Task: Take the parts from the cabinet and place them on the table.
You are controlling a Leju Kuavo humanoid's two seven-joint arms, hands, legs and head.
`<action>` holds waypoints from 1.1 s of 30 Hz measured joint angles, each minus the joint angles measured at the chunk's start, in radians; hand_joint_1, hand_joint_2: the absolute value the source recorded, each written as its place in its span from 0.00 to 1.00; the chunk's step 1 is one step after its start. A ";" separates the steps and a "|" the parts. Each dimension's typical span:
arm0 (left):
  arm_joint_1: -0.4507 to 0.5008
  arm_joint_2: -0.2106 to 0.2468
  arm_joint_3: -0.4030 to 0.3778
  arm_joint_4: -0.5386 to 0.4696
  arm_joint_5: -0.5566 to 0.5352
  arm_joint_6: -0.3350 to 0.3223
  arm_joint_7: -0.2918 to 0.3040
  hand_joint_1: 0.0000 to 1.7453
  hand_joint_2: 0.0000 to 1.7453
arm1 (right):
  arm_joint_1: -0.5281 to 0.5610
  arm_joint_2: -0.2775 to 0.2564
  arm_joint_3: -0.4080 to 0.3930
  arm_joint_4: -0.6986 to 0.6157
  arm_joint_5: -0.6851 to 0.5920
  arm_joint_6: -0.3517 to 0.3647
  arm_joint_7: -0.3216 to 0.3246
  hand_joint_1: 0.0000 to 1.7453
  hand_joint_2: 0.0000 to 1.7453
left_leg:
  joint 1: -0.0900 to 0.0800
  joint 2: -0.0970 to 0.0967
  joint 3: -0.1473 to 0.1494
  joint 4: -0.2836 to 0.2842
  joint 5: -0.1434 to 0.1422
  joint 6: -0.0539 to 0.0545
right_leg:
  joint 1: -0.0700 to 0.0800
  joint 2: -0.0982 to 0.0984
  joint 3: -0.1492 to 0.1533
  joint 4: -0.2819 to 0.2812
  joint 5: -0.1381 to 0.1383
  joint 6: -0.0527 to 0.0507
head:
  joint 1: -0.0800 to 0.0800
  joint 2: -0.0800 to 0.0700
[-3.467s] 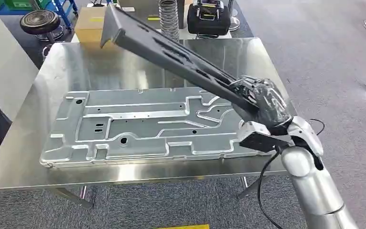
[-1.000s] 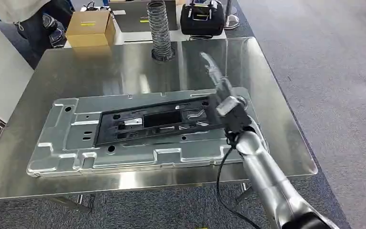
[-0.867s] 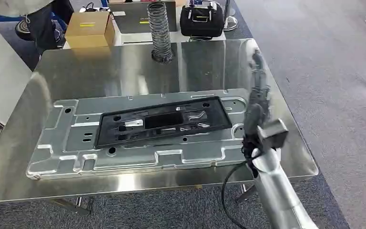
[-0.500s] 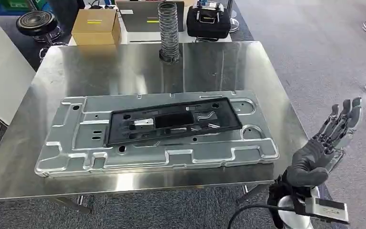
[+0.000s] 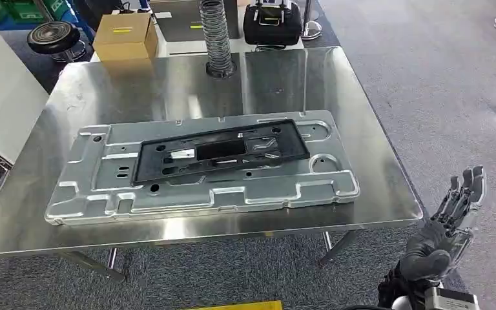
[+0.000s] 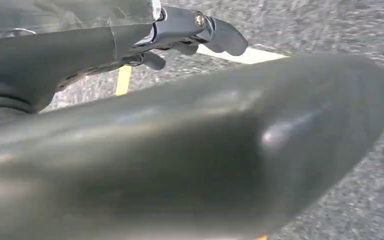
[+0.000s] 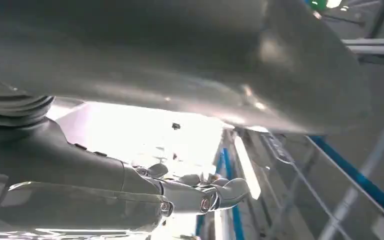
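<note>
While the square stainless-steel table [image 5: 135, 84] fills most of the head view, a large stamped silver sheet-metal panel [image 5: 103, 194] lies flat across its middle, long axis running side to side and tilted a little, so that its right end sits slightly farther from the robot than its left. On top of that panel, roughly centred and toward its far edge, rests the long black plastic frame part [image 5: 223, 152], flat and parallel to the panel, with the same left-to-right long axis. It is a narrow rectangle with a raised rim, a large dark rectangular opening near its middle, smaller slots and holes, and the silver metal showing through some cut-outs.

Near the table's far edge stand a grey ribbed flexible hose [image 5: 216, 35], upright, a brown cardboard box [image 5: 125, 36] to its left, a black case [image 5: 272, 24] to its right, and a black round stool [image 5: 53, 37] at far left; none touches the parts.

Below and right of the table, over grey carpet, the robot's right hand [image 5: 444, 229] is released, fingers straight and spread, holding nothing, well apart from the frame part. In the left wrist view the left hand [image 6: 170, 35] hangs above the floor with dark fingers slightly bent around nothing.
</note>
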 joint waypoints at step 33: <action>0.000 -0.014 0.042 -0.001 -0.070 -0.008 -0.007 0.00 0.00 | 0.048 0.164 -0.308 0.479 0.144 0.137 0.037 0.00 0.00 | -0.001 0.009 0.064 -0.048 0.116 0.010 | 0.002 0.001 0.001 -0.009 0.002 0.003 | -0.004 0.000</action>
